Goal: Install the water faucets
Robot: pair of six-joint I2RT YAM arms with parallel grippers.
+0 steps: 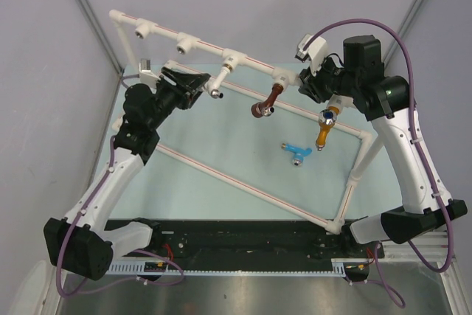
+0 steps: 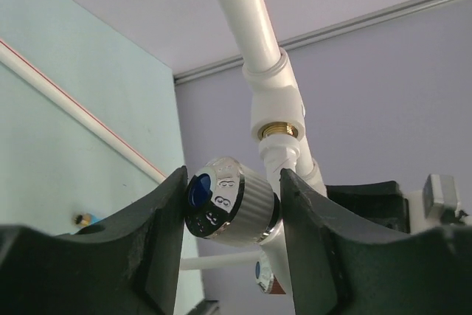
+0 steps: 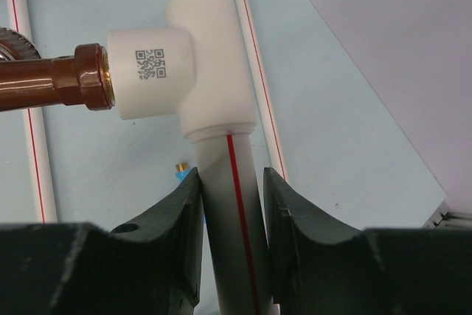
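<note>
- the left gripper (image 2: 232, 208) has its jaws on either side of the silvery knob (image 2: 243, 201) of the white faucet (image 1: 214, 91). the pads look pressed against both sides, a hold suited to turning it.
- that faucet's threaded end sits at the brass mouth of a tee socket (image 2: 274, 108) on the pipe frame (image 1: 243, 60). i judge it is being screwed home; how deep the thread has gone cannot be told.
- the right gripper (image 3: 230, 204) is clamped on the red-striped pipe just below another tee (image 3: 184, 64). this probably steadies the frame so it does not twist while the other arm works.
- the brown faucet (image 3: 51, 82) already stands in that qr-marked tee, so this one seems done.
- the light blue faucet (image 1: 296, 151) lies loose on the table (image 1: 221, 138), inside the frame and apart from both arms.
- the orange-yellow faucet (image 1: 325, 129) hangs from a tee socket on the frame, close under the right arm.
- two open sockets (image 1: 140, 32) at the far left of the top pipe remain unfilled, one likely meant for the light blue faucet.
- the risk here is cross-threading, so the knob should stay in line with the socket.
</note>
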